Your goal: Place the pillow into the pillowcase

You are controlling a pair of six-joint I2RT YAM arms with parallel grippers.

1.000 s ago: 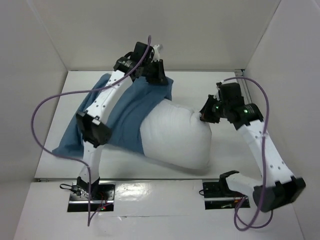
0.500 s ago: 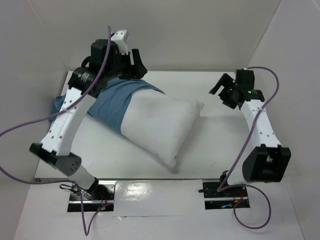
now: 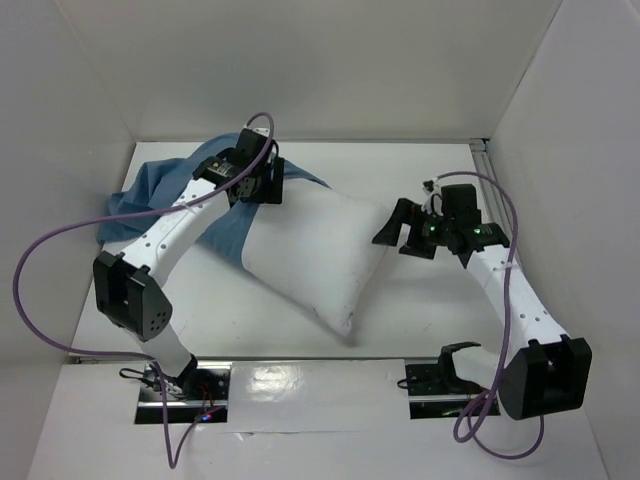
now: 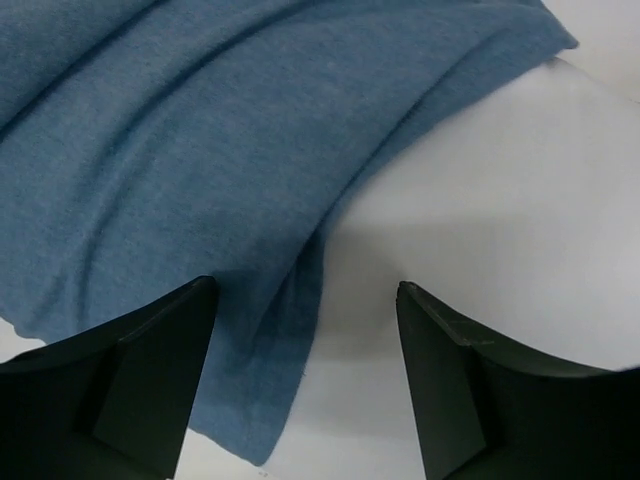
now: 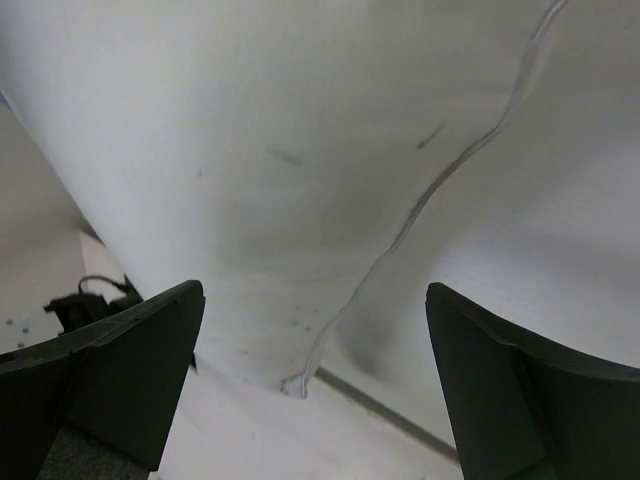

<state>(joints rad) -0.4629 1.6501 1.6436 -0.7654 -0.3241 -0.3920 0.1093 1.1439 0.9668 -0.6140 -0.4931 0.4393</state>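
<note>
Top external | left pincer (image 3: 266,190) agape over pillowcase (image 3: 228,232) | right pincer (image 3: 398,238) agape, empty

Leaving bare table (image 3: 240,320) open along the near side of the pillow (image 3: 320,255) and past its right corner. Blocking the pillow's left end with the heaped pillowcase (image 3: 222,238), the left arm (image 3: 165,235) lying across it. Crowding the pillow's far-left corner with the left gripper (image 3: 262,185), jaws apart, and its right corner with the right gripper (image 3: 400,230), jaws apart. Closing off the pillow's far side with a white wall (image 3: 330,70).

White arm links (image 3: 165,235), black joints (image 3: 135,300), looping purple cables (image 3: 40,250); green lights (image 3: 432,226) on right wrist; black wedge fingers (image 4: 130,390).
</note>
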